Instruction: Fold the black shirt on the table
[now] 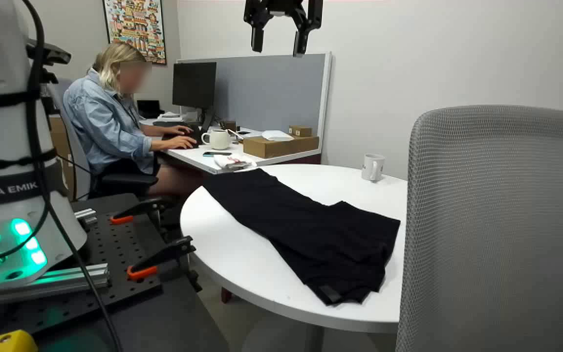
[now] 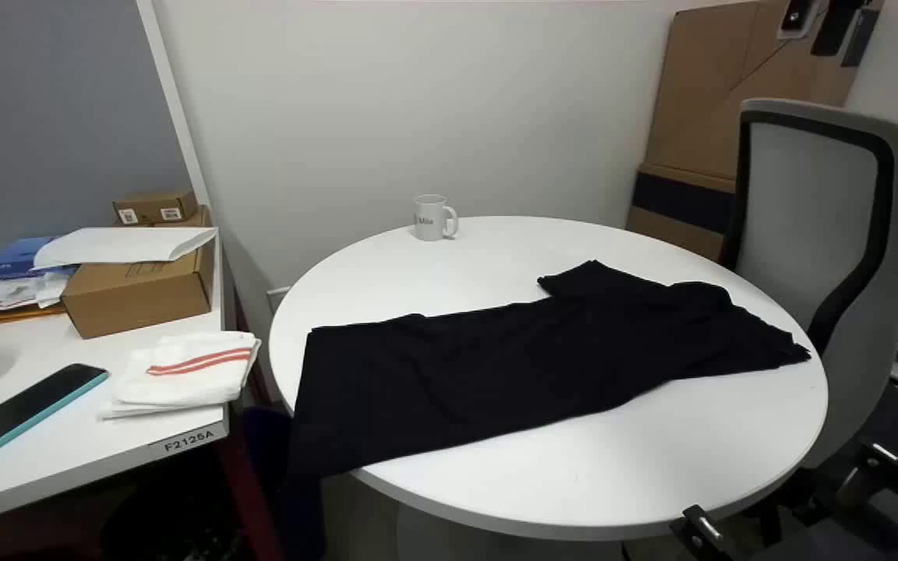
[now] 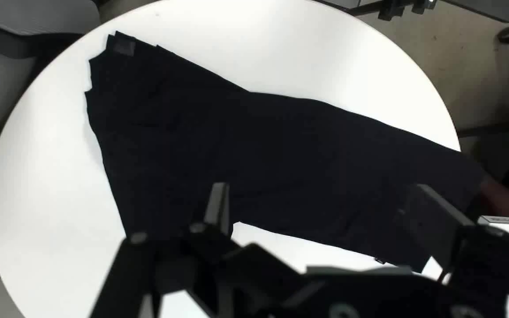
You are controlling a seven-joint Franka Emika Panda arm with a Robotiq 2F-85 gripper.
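The black shirt [image 1: 311, 225] lies in a long flat shape across the round white table [image 1: 223, 239]. It also shows in an exterior view [image 2: 496, 374], where its hem end hangs over the table edge, and in the wrist view [image 3: 259, 132]. The narrower end, with a small grey patch, lies near the chair. A short flap sticks out on one side. My gripper [image 1: 278, 49] is high above the table, with its fingers spread and nothing between them. In the wrist view the open fingers [image 3: 320, 187] stand over the shirt without touching it.
A white mug [image 2: 430, 218] stands at the table's far edge. A grey mesh chair [image 1: 496, 220] is close against the table. A desk with cardboard boxes [image 1: 279, 145] and a folded white cloth [image 2: 192, 370] adjoins it. A person [image 1: 105, 112] sits at that desk.
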